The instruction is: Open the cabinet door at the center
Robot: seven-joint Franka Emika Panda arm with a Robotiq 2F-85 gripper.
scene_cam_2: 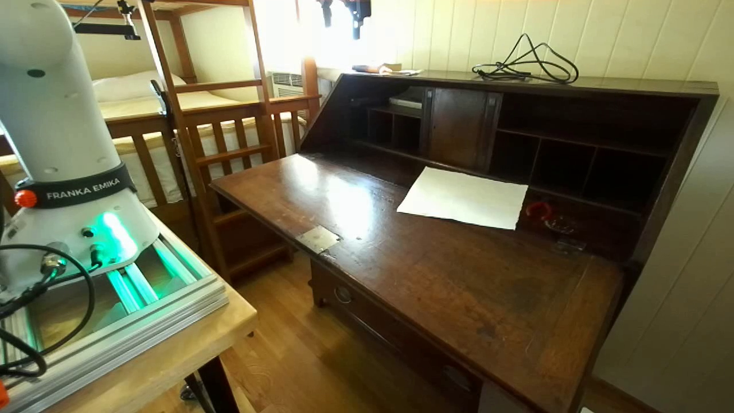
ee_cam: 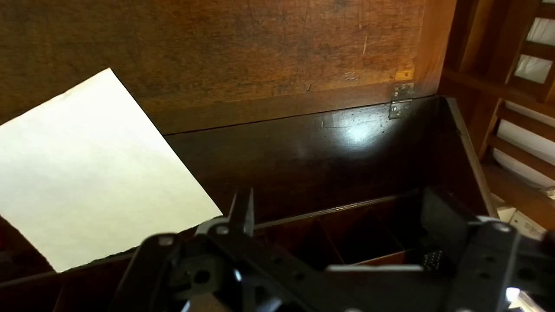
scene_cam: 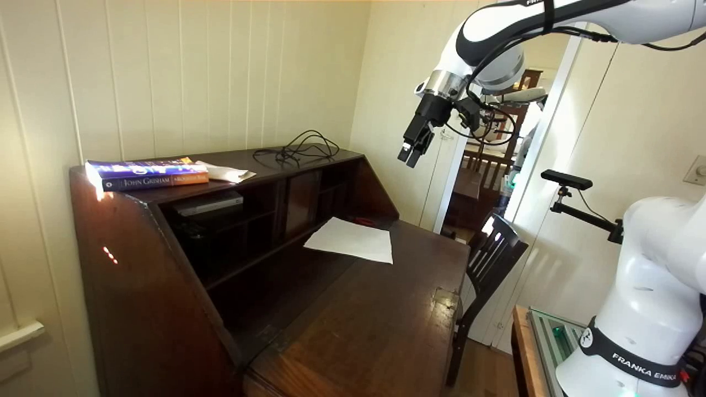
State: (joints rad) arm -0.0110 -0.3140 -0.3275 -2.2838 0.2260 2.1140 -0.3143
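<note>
Desk (scene_cam_2: 642, 86) stood with flap (scene_cam_2: 447, 287) lowered, presumably to expose compartments (scene_cam_2: 535, 165). Cabinet door (scene_cam_2: 457, 126) sat closed between compartments, paper sheet (scene_cam_2: 464, 198) lying in front. Gripper (scene_cam: 409, 156) hung high above desk, fingers (ee_cam: 444, 219) spread, nothing between them, likely for clearance before approach to door

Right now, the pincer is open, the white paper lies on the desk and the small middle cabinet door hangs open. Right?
Not quite: the cabinet door is shut, as an exterior view shows. The pincer is open, and the white paper lies on the desk.
</note>
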